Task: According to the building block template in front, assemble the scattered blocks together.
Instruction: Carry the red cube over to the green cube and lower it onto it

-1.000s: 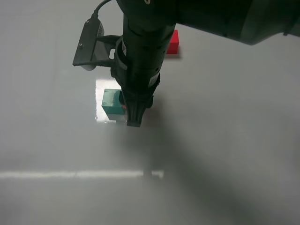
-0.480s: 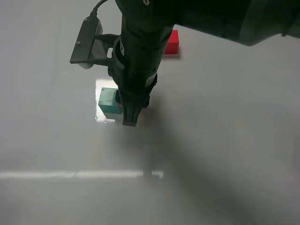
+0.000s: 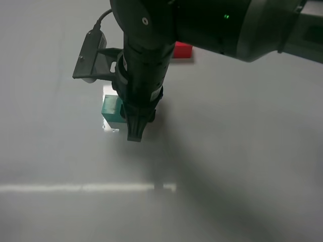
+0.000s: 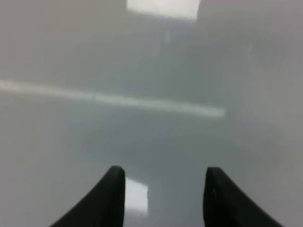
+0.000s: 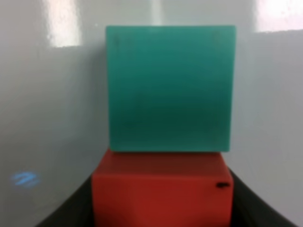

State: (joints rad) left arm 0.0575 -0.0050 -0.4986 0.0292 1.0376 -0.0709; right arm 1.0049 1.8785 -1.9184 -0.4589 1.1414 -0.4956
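Note:
My right gripper [image 3: 135,128] reaches across from the upper right and is shut on the red cube [image 5: 161,194], with a dark finger on either side of it. The red cube's far face touches the teal-green cube [image 5: 170,87], in line with it. In the high view the green cube [image 3: 110,108] sits on the table just left of the gripper, which hides the red cube. Of the template bar only the red half [image 3: 182,49] shows at the back; the arm covers the rest. My left gripper [image 4: 163,189] is open and empty over bare table.
The grey glossy table [image 3: 242,151] carries bright light reflections, one patch right beside the green cube and a long streak nearer the front. The right arm's bulk and its wrist camera [image 3: 91,55] overhang the middle of the table.
My right gripper has moved left and slightly toward the front with the red cube, and the green cube has slid left with it. The left gripper shows no change.

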